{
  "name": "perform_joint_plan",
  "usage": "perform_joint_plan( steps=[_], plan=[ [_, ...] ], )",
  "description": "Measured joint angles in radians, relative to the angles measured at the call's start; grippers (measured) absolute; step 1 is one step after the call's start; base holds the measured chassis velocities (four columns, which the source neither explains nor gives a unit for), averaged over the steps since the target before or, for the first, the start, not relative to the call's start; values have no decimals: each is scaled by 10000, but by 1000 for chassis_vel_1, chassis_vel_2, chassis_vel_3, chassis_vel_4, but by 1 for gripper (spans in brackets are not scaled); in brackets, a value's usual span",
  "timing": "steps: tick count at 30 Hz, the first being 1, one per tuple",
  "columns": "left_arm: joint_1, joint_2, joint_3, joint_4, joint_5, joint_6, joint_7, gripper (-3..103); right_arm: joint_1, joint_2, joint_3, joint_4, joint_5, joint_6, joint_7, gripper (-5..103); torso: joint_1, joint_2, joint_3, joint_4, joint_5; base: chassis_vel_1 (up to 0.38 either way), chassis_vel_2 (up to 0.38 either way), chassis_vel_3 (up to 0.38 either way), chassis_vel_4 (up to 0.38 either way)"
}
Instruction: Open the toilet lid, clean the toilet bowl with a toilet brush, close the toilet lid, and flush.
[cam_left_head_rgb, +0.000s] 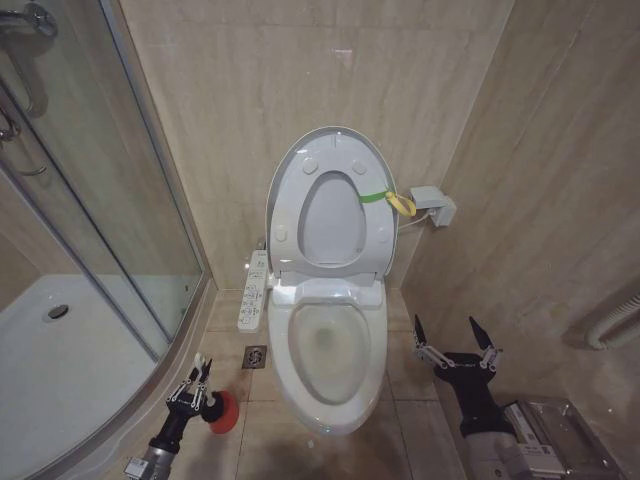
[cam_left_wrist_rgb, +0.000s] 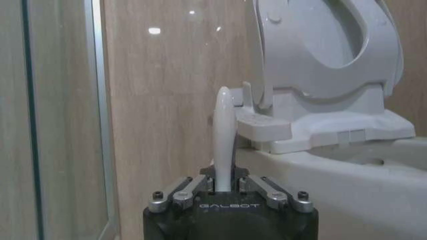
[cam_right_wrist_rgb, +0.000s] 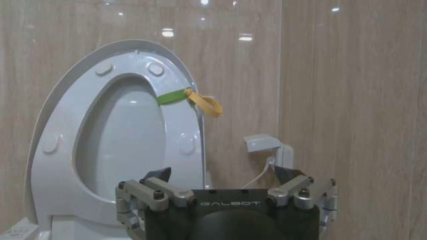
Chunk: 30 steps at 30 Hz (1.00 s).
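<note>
A small tiled bathroom, seen from above. The large glossy white oval plastic toilet lid (cam_left_head_rgb: 328, 160) stands upright against the beige wall, the ring seat raised with it, a yellow-green strap loop (cam_left_head_rgb: 392, 200) hanging from its edge. Below, the white ceramic toilet bowl (cam_left_head_rgb: 330, 350) lies open.

On the floor just left of the bowl sits a short red holder cup (cam_left_head_rgb: 222, 411). The left gripper (cam_left_head_rgb: 194, 385) is directly over it, its fingers closed around the thin white handle of the toilet brush (cam_left_wrist_rgb: 223, 135), which stands upright; the bristle head is hidden.

The right gripper (cam_left_head_rgb: 456, 340) hovers right of the bowl, fingers spread wide, holding nothing.

The lid-opening looks finished; fetching the brush appears under way. Next, the brush needs lifting straight out of the cup, then carrying over the rim into the bowl.
</note>
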Motion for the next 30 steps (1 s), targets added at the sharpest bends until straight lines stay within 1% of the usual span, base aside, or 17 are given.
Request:
perform_joint_plan(
  steps=[10, 12, 13, 14, 17, 21, 25, 27, 30],
  plan=[
    [-493, 137, 6, 678, -177, -12, 304, 16, 0, 0, 0, 0, 0, 0, 0, 100, 0, 0, 0, -1, 0, 0, 0, 0, 0],
    [-663, 128, 7, 792, -251, -12, 476, 16, 0, 0, 0, 0, 0, 0, 0, 100, 0, 0, 0, 0, 1, 0, 0, 0, 0],
    [-845, 111, 7, 916, -359, -12, 672, 16, 0, 1, 0, 0, 0, 0, 0, 100, 0, 0, 0, 0, 1, 0, 0, 0, 0],
    [-845, 111, 7, 916, -359, -12, 672, 16, 0, 1, 0, 0, 0, 0, 0, 100, 0, 0, 0, 0, 1, 0, 0, 0, 0],
    [-1258, 69, 60, 1260, -611, -13, 947, 16, 1, 0, 0, 0, 0, 0, 0, 100, 0, 0, 0, -3, 2, 0, 0, 0, 0],
    [-1556, -45, 56, 1645, -591, -13, 1070, 16, 0, 0, 0, 0, 0, 0, 0, 100, 0, 0, 0, -2, 1, 0, 0, 0, 0],
    [-1596, -90, 70, 1696, -640, -13, 1112, 16, 0, 0, 0, 0, 0, 0, 0, 100, 0, 0, 0, 0, 1, 0, 0, 0, 0],
    [-1629, -179, 180, 1674, -926, -13, 1137, 16, 0, 0, 0, 0, 0, 0, 0, 100, 0, 0, 0, 0, 1, 0, 0, 0, 0],
    [-1655, -215, 217, 1658, -941, -12, 1137, 16, 0, 0, 0, 0, 0, 0, 0, 100, -1, 0, 0, -1, 2, 0, 0, 0, 0]
  ],
)
